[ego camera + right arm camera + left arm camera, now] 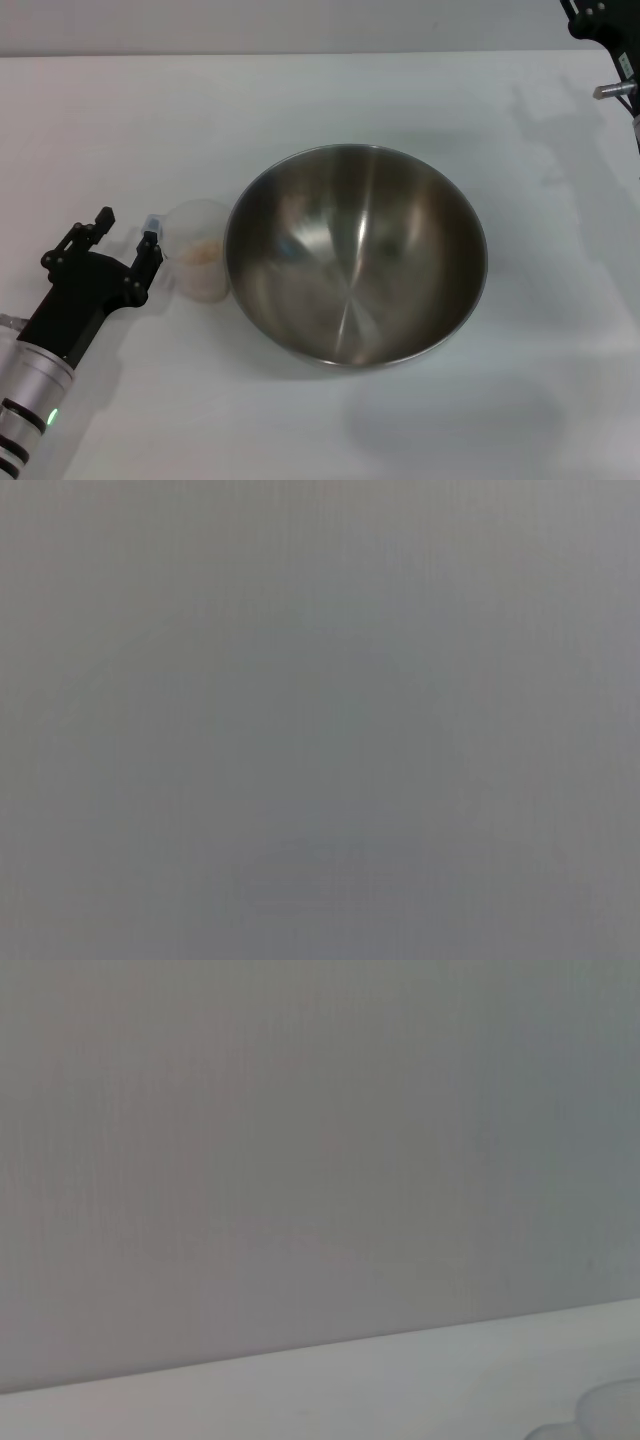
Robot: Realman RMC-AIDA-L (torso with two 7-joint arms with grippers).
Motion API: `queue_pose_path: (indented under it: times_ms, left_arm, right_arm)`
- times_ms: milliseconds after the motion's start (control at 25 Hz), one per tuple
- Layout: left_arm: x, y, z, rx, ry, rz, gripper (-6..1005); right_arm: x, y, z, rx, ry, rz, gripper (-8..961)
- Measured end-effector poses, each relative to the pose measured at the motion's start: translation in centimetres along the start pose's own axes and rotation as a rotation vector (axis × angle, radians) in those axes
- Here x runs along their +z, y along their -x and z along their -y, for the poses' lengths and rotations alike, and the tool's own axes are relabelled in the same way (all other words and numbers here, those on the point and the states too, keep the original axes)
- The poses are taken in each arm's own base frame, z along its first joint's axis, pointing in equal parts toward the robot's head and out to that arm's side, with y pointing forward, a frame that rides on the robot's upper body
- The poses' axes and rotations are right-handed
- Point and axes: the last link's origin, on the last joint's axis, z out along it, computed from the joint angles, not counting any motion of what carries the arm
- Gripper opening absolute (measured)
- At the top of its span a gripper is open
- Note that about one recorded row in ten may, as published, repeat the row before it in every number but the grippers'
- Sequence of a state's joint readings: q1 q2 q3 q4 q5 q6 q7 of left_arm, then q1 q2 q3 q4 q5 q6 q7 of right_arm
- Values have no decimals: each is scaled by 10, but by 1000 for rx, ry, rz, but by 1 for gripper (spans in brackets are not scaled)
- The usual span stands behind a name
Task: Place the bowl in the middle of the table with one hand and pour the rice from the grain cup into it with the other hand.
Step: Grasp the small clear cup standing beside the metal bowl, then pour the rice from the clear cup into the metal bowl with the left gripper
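Bowl (pixel 356 255) stands upright near the centre of the tabletop (pixel 300 100), empty; placement appears complete. Grain cup (pixel 198 250) stands upright, touching or just beside the bowl's left side, rice (pixel 201 254) inside; pouring not yet done. Left gripper (pixel 125 229) sits at the cup's left, jaws open, one finger (pixel 151 247) at the cup wall, cup not clasped. Right gripper (pixel 610 40) is at the far right corner, well apart; jaw state cannot be told. Remaining, in my judgement: grasp, lift, tip.
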State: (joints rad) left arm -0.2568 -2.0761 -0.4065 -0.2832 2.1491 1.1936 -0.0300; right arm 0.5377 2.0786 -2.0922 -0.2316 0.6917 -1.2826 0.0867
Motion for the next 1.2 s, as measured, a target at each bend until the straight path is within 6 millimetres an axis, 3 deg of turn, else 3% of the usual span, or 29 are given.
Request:
queue_pose_path:
  times_ms: [200,560,760,1040,1080,1200]
  left_arm:
    - [2,-2,-3,-1,8,-12,481]
    - [8,-7,0,-31,-11,-31,251]
    - [12,-10,-1,-44,-12,-37,34]
    - [14,-16,2,-60,-33,-79,24]
    - [17,-30,4,-22,-43,-162,22]
    - [22,-40,4,43,-43,-217,22]
  right_arm:
    - [1,-1,0,0,0,-6,695]
    - [0,-1,0,2,-3,-8,695]
    - [-1,-2,1,3,-6,-11,694]
    - [-2,-1,0,4,-6,-4,694]
    - [-2,-1,0,4,-6,-2,694]
    - [-2,-1,1,4,-8,-3,694]
